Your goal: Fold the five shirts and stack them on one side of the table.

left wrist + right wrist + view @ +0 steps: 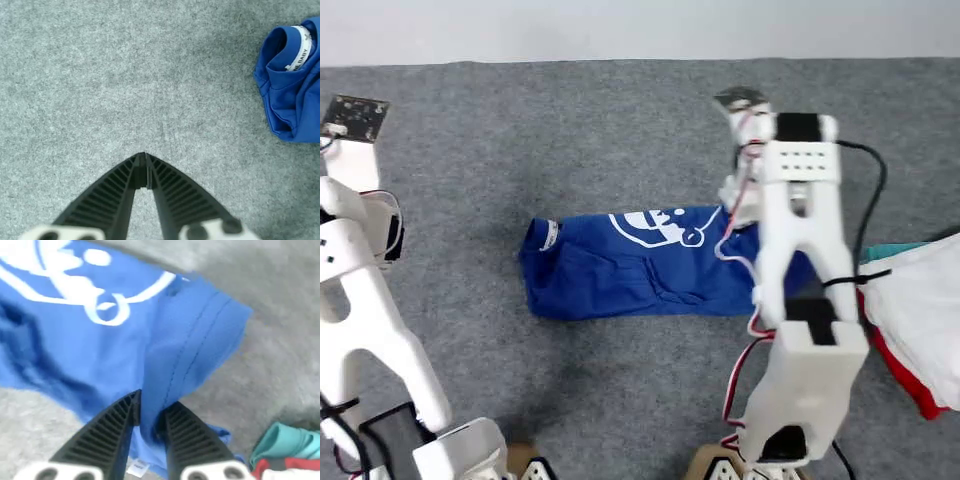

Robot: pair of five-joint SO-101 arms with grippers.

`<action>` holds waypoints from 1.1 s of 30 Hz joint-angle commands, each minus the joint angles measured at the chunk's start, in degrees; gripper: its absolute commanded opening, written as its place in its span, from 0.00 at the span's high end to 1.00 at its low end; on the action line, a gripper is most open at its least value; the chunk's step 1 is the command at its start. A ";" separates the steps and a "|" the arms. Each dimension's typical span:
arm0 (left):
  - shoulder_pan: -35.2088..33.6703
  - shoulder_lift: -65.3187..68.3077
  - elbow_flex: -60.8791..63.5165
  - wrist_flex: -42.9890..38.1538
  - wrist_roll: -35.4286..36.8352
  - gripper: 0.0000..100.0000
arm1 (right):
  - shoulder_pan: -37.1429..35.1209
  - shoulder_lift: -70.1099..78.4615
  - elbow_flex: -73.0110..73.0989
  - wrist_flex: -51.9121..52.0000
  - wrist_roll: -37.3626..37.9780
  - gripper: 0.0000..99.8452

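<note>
Right gripper [149, 409], on an arm stretched forward over the grey table [570, 130], pinches a fold of the blue shirt [620, 270] at one end. Left gripper [145, 167], fingers pressed together, hangs over bare surface, apart from the shirt's collar end. The shirt lies folded into a long band, white print uppermost, with a pile of white, red and teal shirts [920, 310] near its pinched end.
</note>
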 commanded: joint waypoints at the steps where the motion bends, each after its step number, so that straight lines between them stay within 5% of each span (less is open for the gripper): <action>1: -0.09 -2.37 -0.40 1.23 -0.09 1.00 | -5.85 -5.23 -0.97 0.92 0.62 0.99; 12: -0.09 -2.37 -0.22 1.23 0.00 1.00 | -21.41 -5.14 -0.97 -2.42 0.35 0.99; 24: 0.00 -9.41 0.04 1.23 0.18 1.00 | -30.46 1.10 -0.97 -11.74 0.62 0.99; 33: 0.00 -19.43 14.73 0.88 -0.53 1.00 | -35.30 6.46 -5.36 -17.19 0.70 0.99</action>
